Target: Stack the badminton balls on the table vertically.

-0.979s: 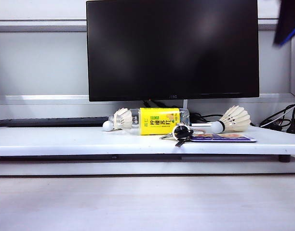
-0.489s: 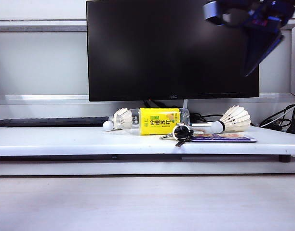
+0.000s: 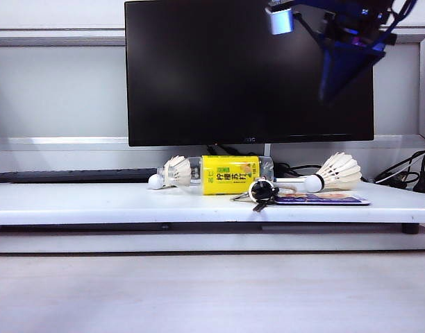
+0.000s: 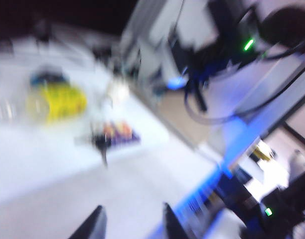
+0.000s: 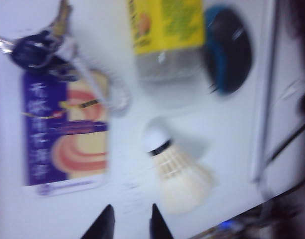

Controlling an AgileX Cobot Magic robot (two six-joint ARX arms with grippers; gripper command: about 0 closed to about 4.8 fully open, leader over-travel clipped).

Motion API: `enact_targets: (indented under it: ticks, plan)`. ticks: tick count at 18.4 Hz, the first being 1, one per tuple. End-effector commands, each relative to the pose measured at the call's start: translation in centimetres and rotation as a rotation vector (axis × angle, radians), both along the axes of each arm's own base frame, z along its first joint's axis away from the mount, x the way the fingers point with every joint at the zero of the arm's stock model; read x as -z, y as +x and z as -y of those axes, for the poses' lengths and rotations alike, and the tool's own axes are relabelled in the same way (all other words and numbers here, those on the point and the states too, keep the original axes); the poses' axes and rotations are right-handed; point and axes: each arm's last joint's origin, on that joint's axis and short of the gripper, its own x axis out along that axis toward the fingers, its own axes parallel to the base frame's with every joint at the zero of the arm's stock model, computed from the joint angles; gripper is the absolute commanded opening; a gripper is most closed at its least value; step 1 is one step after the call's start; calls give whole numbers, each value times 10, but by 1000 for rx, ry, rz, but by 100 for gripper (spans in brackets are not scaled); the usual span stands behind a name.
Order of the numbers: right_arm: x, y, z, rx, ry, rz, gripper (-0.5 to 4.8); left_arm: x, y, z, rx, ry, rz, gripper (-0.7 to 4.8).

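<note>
Two badminton balls lie on their sides on the white table (image 3: 73, 202). One (image 3: 172, 172) rests against the left end of a yellow-labelled bottle; the other (image 3: 335, 173) lies to the right, cork pointing left. The right wrist view shows this right one (image 5: 178, 172) just beyond my right gripper (image 5: 131, 213), which hovers above the table, open with a narrow gap and nothing between its fingers. The right arm (image 3: 348, 48) hangs high in front of the monitor's upper right corner. My left gripper (image 4: 133, 219) shows only in its blurred wrist view, open and empty above the table.
A yellow-labelled clear bottle (image 3: 230, 174) lies between the balls. A bunch of keys (image 3: 262, 191) and a purple card (image 3: 322, 199) lie in front of the right ball. The black monitor (image 3: 247, 69) stands behind, with cables (image 3: 407, 177) at the far right.
The right arm has swung from the top right corner leftward to hang before the monitor. Both badminton balls, the bottle, keys and card have not moved.
</note>
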Motion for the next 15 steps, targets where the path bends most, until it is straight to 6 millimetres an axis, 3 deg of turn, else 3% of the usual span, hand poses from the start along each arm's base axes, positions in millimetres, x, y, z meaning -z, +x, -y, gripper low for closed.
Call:
enact_targets:
  ticks: [1, 4, 9, 15]
  plan:
    - [7, 9, -3, -75, -56, 15, 120, 1, 16, 0, 37, 25, -80, 157]
    - [23, 19, -8, -128, -108, -16, 167, 2, 31, 2, 61, 44, -116, 157]
    - [55, 43, -16, -166, -245, -19, 172, 3, 39, 21, 110, 146, -84, 157]
    - [63, 53, -20, -174, -262, 16, 181, 5, 35, 36, 147, 232, -28, 157]
